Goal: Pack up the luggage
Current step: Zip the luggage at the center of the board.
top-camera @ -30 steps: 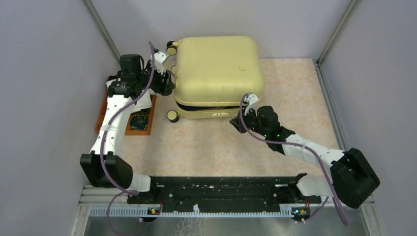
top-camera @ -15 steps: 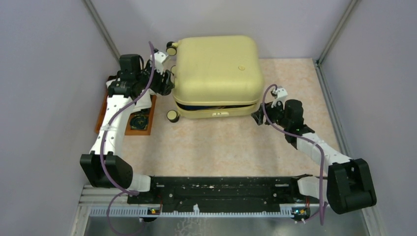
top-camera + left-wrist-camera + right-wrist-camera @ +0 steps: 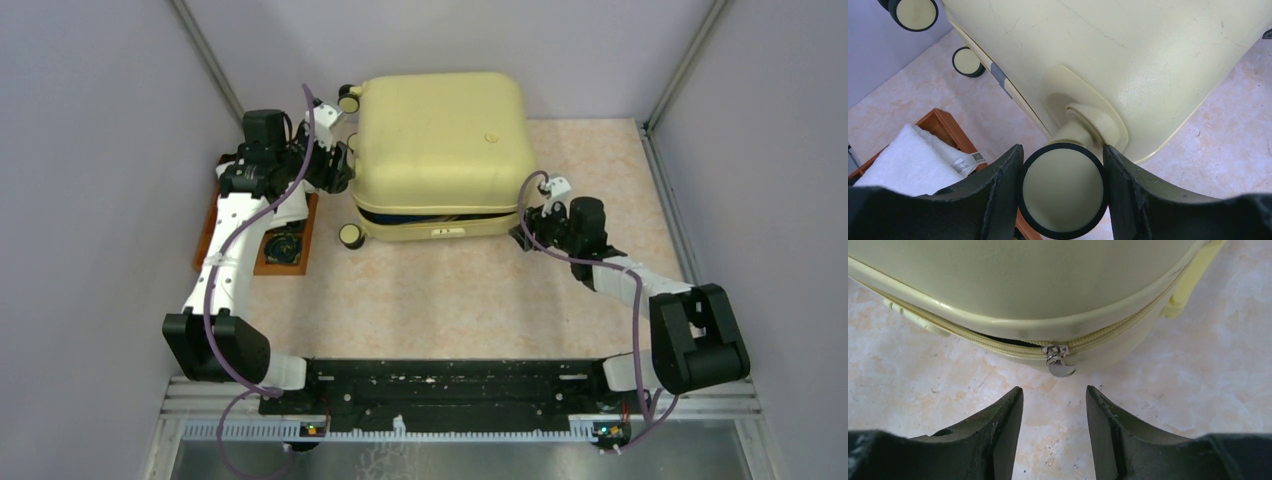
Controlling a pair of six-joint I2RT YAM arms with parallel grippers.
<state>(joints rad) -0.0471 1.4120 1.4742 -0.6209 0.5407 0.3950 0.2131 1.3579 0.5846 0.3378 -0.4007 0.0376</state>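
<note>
Right gripper (image 3: 1054, 390) jaws parted, nothing between them, lined up just short of the silver zipper pull (image 3: 1060, 365) at the near-right corner of the luggage (image 3: 440, 135). Left gripper (image 3: 1062, 150) clamped on a caster wheel (image 3: 1062, 197) on the luggage's left side, probably bracing the case. Luggage lies flat, far middle of the table (image 3: 450, 300), lid down. Zipper (image 3: 1113, 335) closed round the right corner past the pull. On the other side a dark gap runs along the luggage's near edge, unzipped there. Wooden tray (image 3: 940, 120) with a white towel (image 3: 908, 160) sits just left of the luggage. Step, my read: zipping shut. Next: ease forward, pinch the pull squarely, then drag it along the near edge. Pull is small and dangling, easy to miss.
</note>
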